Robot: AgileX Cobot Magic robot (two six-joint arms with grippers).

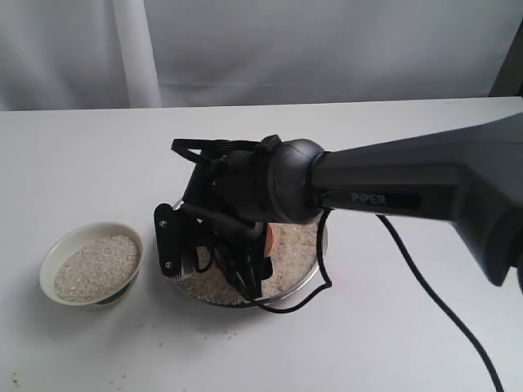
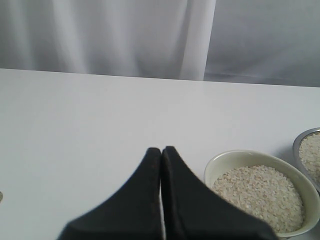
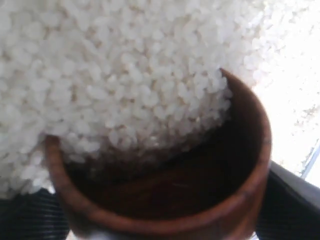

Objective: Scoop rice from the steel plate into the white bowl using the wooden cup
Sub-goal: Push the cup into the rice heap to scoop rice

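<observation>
The steel plate (image 1: pixel 304 284) sits mid-table with rice (image 1: pixel 288 255) heaped in it. My right gripper (image 1: pixel 214 263) reaches down into the plate and is shut on the wooden cup (image 1: pixel 267 238), of which only a reddish sliver shows here. In the right wrist view the wooden cup (image 3: pixel 165 200) lies tilted with its dark mouth pushed into the rice (image 3: pixel 125 75), and grains spill over its rim. The white bowl (image 1: pixel 57 249) stands left of the plate, holding rice (image 1: pixel 96 266). My left gripper (image 2: pixel 161 150) is shut and empty, beside the white bowl (image 2: pixel 225 162).
The right arm's black cable (image 1: pixel 433 298) trails over the table right of the plate. A few stray grains (image 1: pixel 122 377) lie near the front edge. A grey curtain (image 1: pixel 245 49) hangs behind the table. The steel plate's rim (image 2: pixel 306 137) shows beyond the bowl.
</observation>
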